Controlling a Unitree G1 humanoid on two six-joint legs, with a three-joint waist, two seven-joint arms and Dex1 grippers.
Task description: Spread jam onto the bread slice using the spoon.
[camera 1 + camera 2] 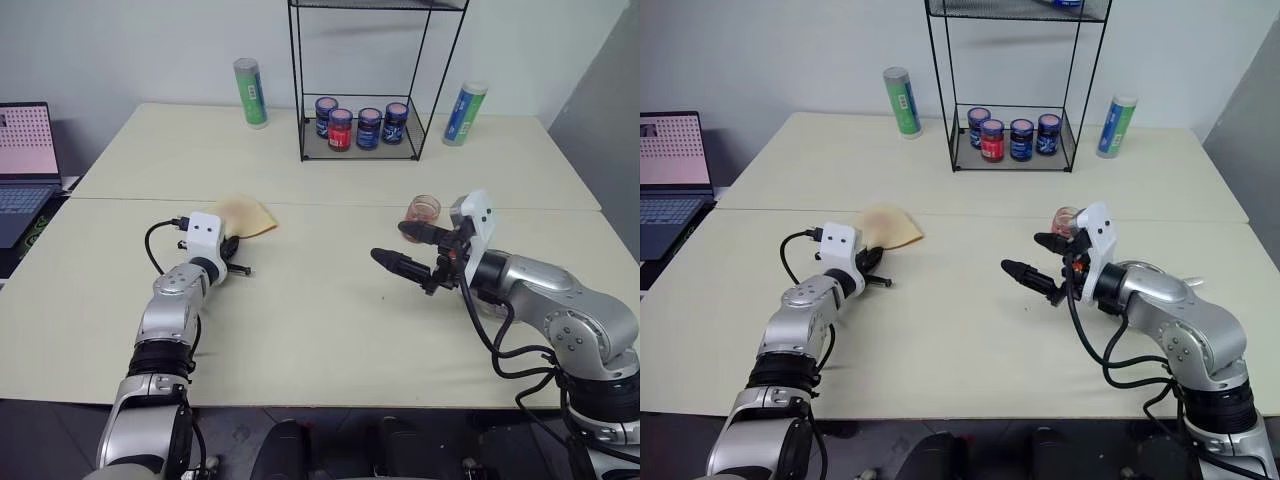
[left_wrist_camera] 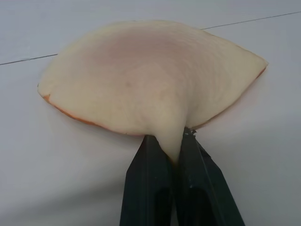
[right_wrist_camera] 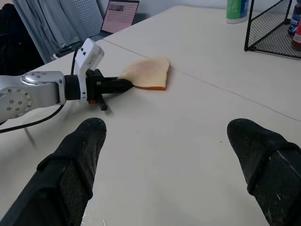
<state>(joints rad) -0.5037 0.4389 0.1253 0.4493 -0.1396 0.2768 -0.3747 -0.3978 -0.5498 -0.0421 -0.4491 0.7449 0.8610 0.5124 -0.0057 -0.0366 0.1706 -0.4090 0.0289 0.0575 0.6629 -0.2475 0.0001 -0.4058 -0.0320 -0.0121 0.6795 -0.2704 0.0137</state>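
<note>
left gripper (image 2: 173,147): clamped on edge of bread slice (image 2: 146,75), table (image 1: 320,330) | right gripper (image 1: 400,248): fingers spread wide, empty, above table | jam (image 1: 424,209): just beyond right gripper

- The bread slice (image 2: 150,80) is pale cream-tan with a faint pinkish centre and a thin orange crust line.
- The table (image 1: 320,330) is plain pale beige.
- The wire rack (image 1: 370,80) is black; in it stand 4 jars (image 1: 362,125), 1 red and 3 blue.
- 2 tall tubes (image 1: 250,92) are green with blue.
- The gripper fingers (image 3: 75,165) are black.
- The laptop (image 1: 25,165) screen glows pink.
</note>
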